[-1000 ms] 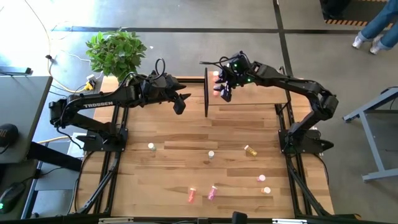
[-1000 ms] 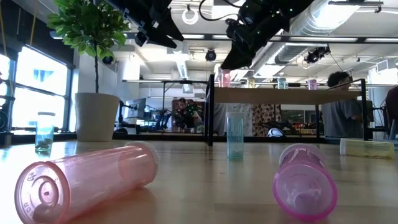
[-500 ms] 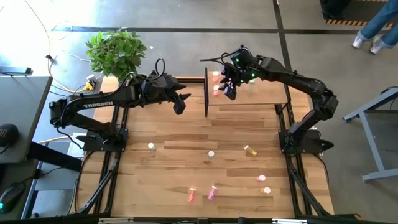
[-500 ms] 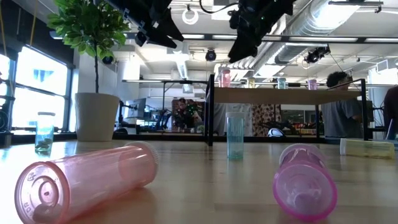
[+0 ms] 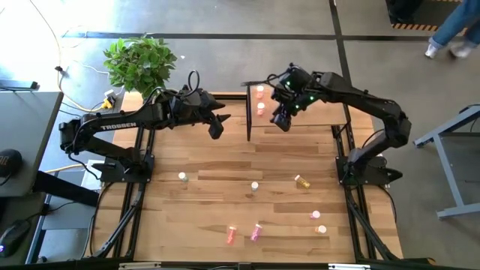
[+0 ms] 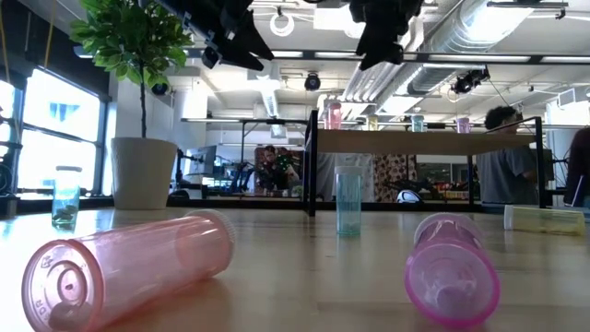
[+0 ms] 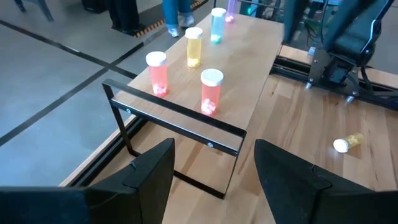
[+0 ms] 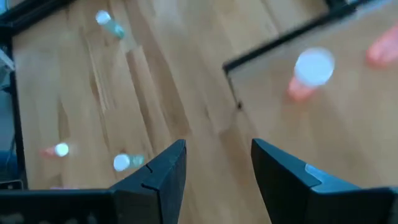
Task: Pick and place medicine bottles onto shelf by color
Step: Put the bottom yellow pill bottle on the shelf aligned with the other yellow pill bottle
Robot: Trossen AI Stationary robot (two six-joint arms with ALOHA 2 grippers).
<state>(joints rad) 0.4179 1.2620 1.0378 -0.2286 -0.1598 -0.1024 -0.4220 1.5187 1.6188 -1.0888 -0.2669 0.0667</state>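
Medicine bottles (image 7: 212,91): five on shelf (image 7: 261,74)

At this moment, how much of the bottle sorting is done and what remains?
Done: five bottles stand on the shelf, two red-pink ones at the near end. In hand: nothing; the right gripper hangs open and empty over the shelf's edge, the left gripper waits open beside it. Left: seven bottles on the table.
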